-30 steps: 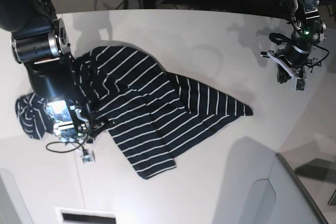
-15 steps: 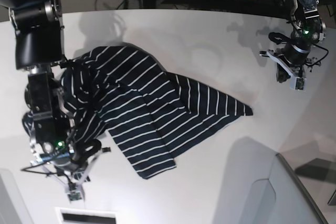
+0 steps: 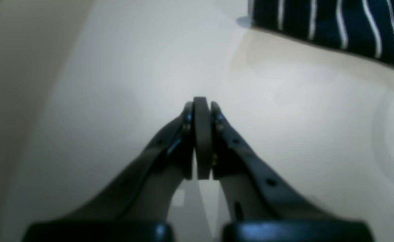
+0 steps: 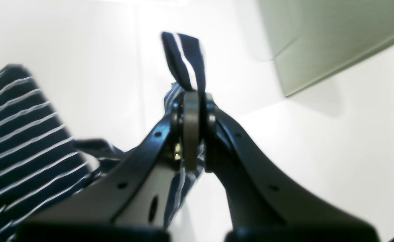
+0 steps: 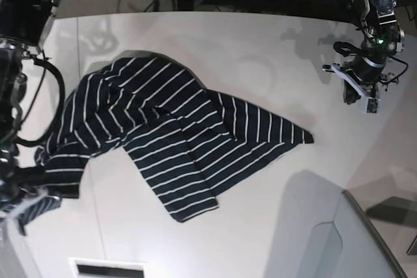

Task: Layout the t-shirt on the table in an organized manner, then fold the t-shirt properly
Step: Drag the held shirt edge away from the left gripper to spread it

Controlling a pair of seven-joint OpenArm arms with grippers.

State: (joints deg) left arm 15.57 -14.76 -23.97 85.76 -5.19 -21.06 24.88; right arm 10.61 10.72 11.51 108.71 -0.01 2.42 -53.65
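1. T-shirt [image 5: 176, 141] lies crumpled on the white counter [image 5: 260, 50], spread diagonally across the middle, striped, not flat.
2. One end of it is pulled out to the near-left edge of the base view, lifted off the main heap.
3. Right end effector [image 4: 194, 101] is clenched on that fabric; a striped strip sticks up past the fingertips.
4. Left end effector [image 3: 202, 104] is clenched with nothing in it, over bare counter, well apart from the shirt edge.

Navy white-striped t-shirt [image 5: 176, 141], white table [image 5: 260, 50]
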